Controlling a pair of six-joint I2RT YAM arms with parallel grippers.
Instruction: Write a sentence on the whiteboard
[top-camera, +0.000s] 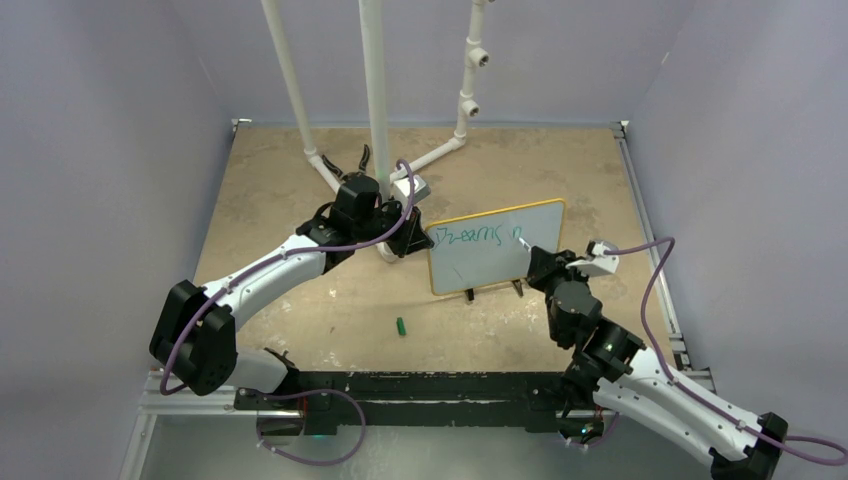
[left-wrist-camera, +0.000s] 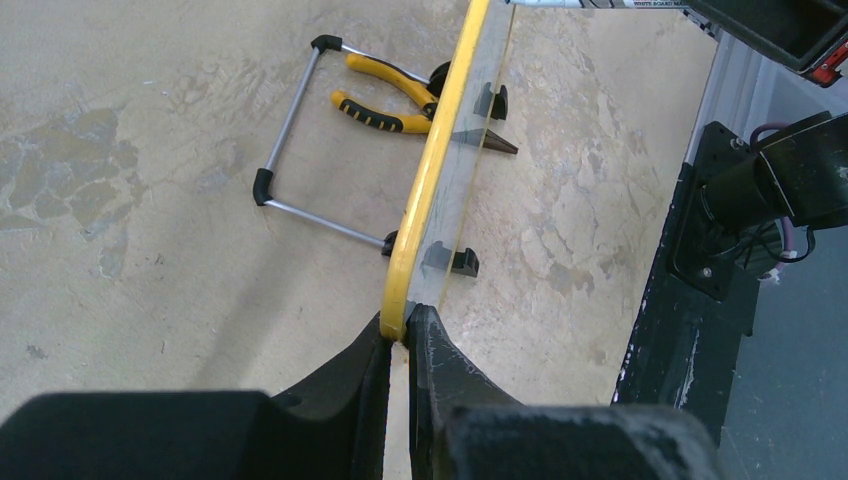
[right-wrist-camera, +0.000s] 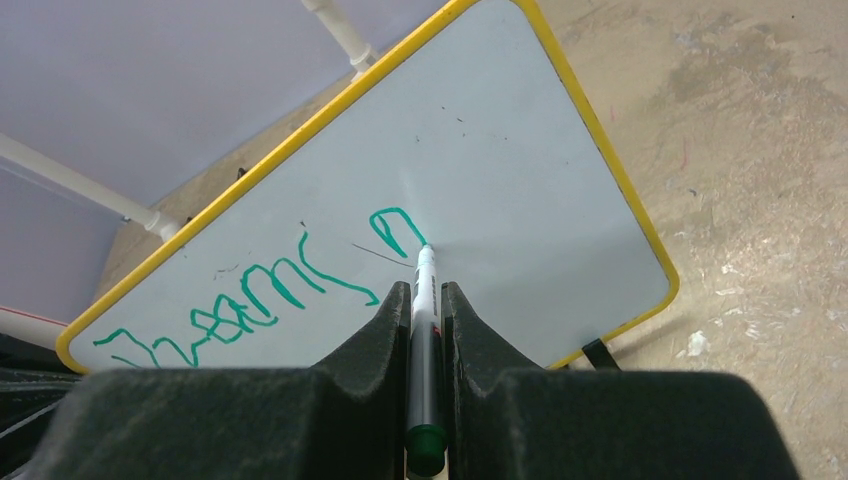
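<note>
On the left, reaches far forward over the table (top-camera: 300, 180), elbow low, with the left gripper (left-wrist-camera: 400, 325) pinched almost closed on the yellow rim of the whiteboard (top-camera: 490, 265). On the right, bends up toward the board's face, with the right gripper (right-wrist-camera: 425, 295) clamped narrowly around a green marker (right-wrist-camera: 424, 340), tip touching the sentence (right-wrist-camera: 265, 300), "Dreams n". Stands tilted on black feet, mid-table, right of centre.

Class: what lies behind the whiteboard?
Yellow-handled pliers and a wire stand lie behind the whiteboard. The board's edge covers part of the pliers; the top view hides both.
</note>
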